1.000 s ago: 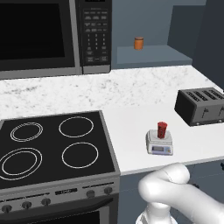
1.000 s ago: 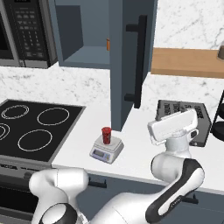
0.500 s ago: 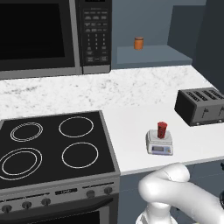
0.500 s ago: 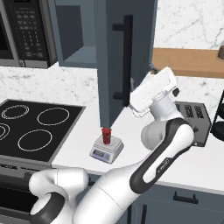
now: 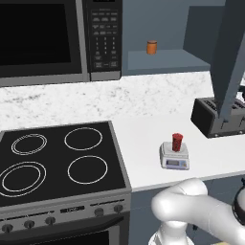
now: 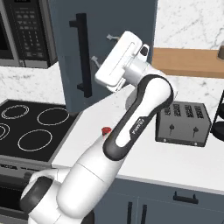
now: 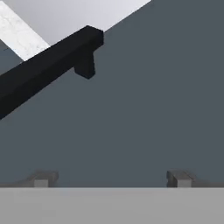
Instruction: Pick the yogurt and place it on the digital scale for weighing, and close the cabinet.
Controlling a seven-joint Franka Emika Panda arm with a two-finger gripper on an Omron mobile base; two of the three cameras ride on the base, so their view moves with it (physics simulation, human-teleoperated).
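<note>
The red yogurt [image 5: 177, 141] stands upright on the light-grey digital scale [image 5: 174, 156] on the white counter; its lid [image 6: 106, 131] peeks out from behind my arm. The dark blue-grey cabinet door [image 6: 109, 52] hangs partly swung, with its black bar handle [image 6: 83, 57] to the left of my hand. My gripper [image 6: 101, 48] is open, its fingertips [image 7: 41, 179] pressed flat against the door face [image 7: 131, 113] beside the handle [image 7: 48, 65]. Nothing sits between the jaws. The door's edge [image 5: 232, 62] cuts across the right side of the left base view.
A black toaster [image 6: 183, 123] sits on the counter right of the scale. A small orange jar [image 5: 151, 47] stands on the open cabinet shelf. The black microwave [image 5: 57, 38] hangs above the stove [image 5: 57, 162]. A wooden shelf [image 6: 188, 63] is at the right.
The cabinet door has swung further left toward its frame, and my hand has risen from near the toaster to press against the door face. The yogurt and scale have stayed put.
</note>
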